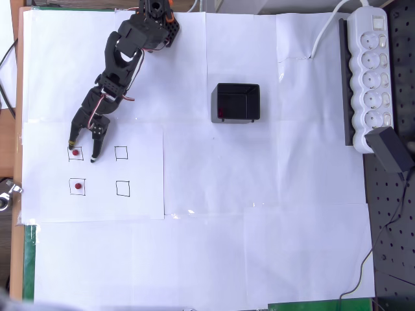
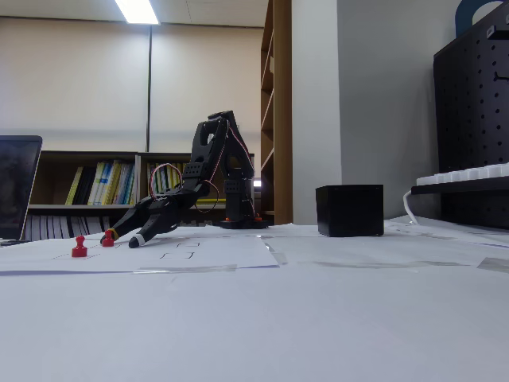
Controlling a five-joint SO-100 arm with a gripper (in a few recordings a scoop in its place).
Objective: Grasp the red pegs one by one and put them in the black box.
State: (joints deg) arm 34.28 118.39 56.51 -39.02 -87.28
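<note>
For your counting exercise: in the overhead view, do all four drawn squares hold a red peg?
No. Two squares hold red pegs; the other two squares are bare.

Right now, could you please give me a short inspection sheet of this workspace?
Surface: table covered in white paper sheets with four drawn squares.
Job's things: two red pegs upright in the left squares in the overhead view; black box apart, something red inside.
Clutter: power strip, adapter.
Gripper: gripper open, fingertips straddling the upper peg.
Cables: white lead; thin cable.
Surroundings: bookshelves, pegboard.
</note>
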